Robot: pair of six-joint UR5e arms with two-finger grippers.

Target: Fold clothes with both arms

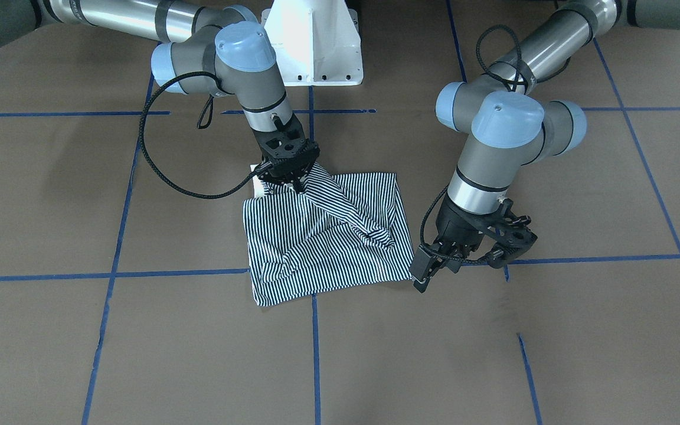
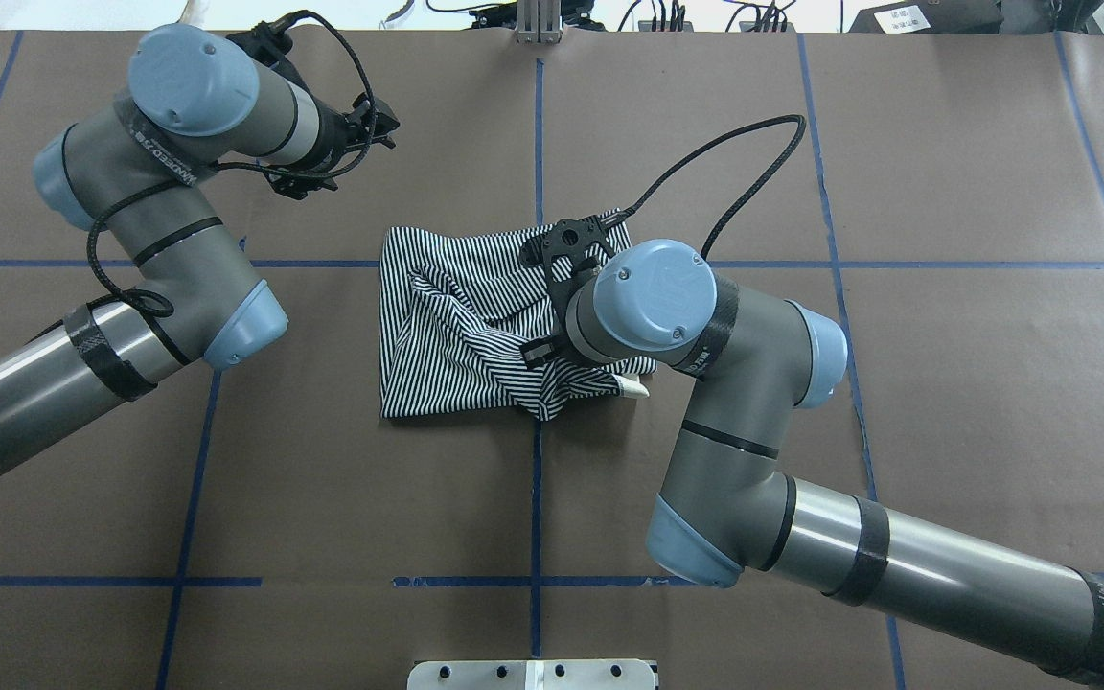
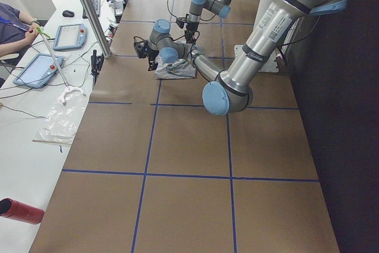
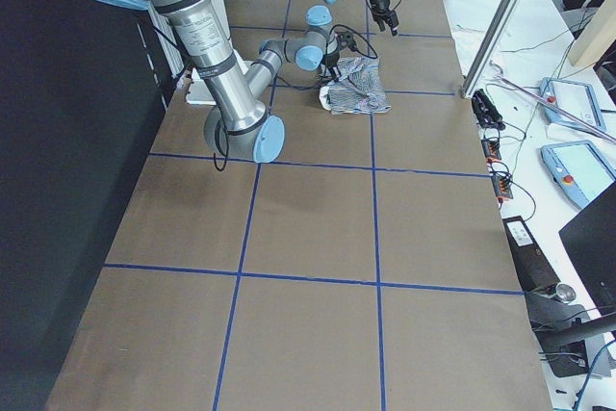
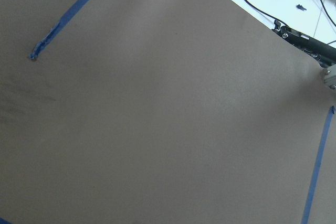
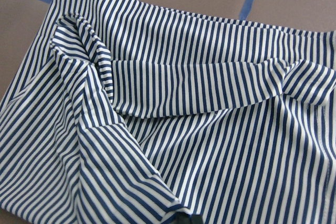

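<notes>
Striped navy-and-white knit, the polo shirt (image 1: 328,254) lay mid-table on the brown paper table (image 1: 139,354), already doubled into a rough square; soft ridges bunched across its middle, so I judged smoothing or another fold remained. The right gripper (image 1: 291,183) pinched a tented fold by the cream collar (image 2: 635,388); the left gripper (image 1: 425,274) hung off the cloth, empty, its jaws open

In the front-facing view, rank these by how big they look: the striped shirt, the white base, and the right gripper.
1. striped shirt
2. white base, though the frame's top edge cuts it off
3. right gripper
</notes>
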